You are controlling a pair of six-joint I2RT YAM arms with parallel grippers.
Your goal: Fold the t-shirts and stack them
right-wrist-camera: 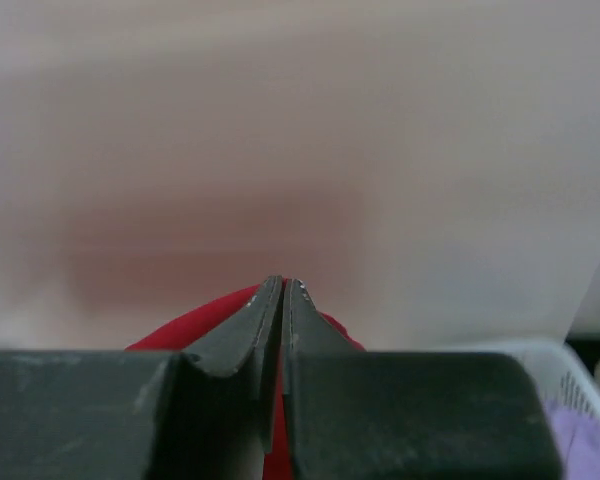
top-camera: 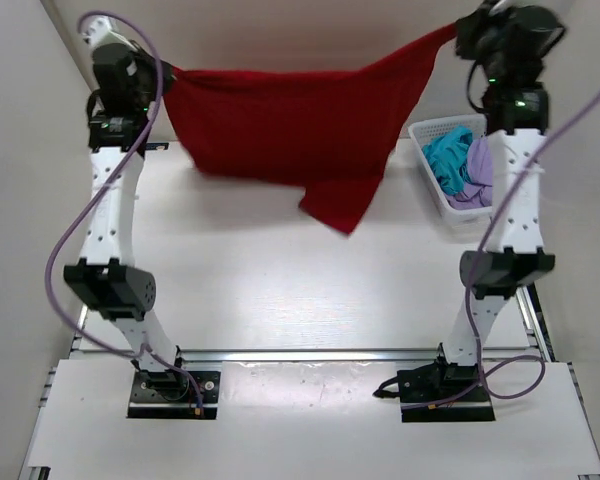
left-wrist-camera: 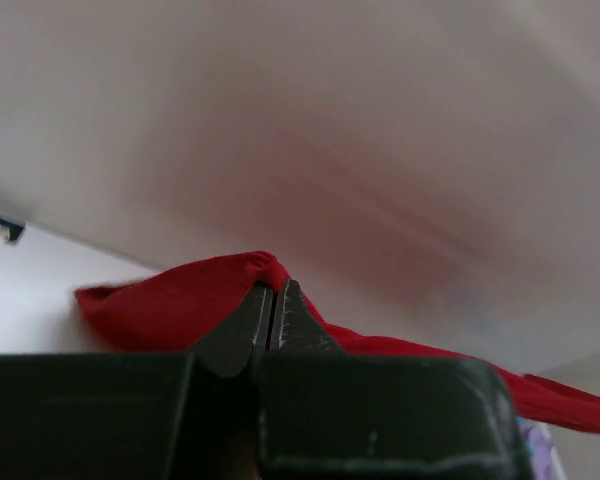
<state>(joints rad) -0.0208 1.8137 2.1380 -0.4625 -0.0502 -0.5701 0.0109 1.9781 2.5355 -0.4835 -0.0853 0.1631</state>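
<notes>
Dark red cloth spans the gap between the two raised arms. The dark red fabric t-shirt point(top-camera: 290, 125) hangs as a sheet over the far part of the white table point(top-camera: 260, 290). Its upper edge is drawn taut from wrist to wrist and its lower edge sags, with one corner hanging lowest, right of centre. Whether that corner touches the table cannot be told from the overhead view.

Gripper state:
- The left gripper point(left-wrist-camera: 276, 295) has its fingers pressed together on a bunched corner of the shirt; red cloth bulges out around the tips.
- The right gripper point(right-wrist-camera: 283, 290) is likewise clamped, with red cloth showing between and below its fingers at the opposite corner.

Location of the other garments: the white plastic mesh basket point(top-camera: 427, 190) stands on the table at the far right, just beside the right arm. It holds the teal fabric t-shirt point(top-camera: 447, 160) and the light lavender fabric t-shirt point(top-camera: 477, 178), both crumpled and lying against each other.

Progress, as judged from this layout: the task is at an early stage. The red shirt is lifted and spread but not yet laid flat, and no fold is visible in it. No folded garment and no stack appear on the table. What is left: lower and flatten the red shirt, fold it, then take out, fold and stack the two shirts in the basket.
</notes>
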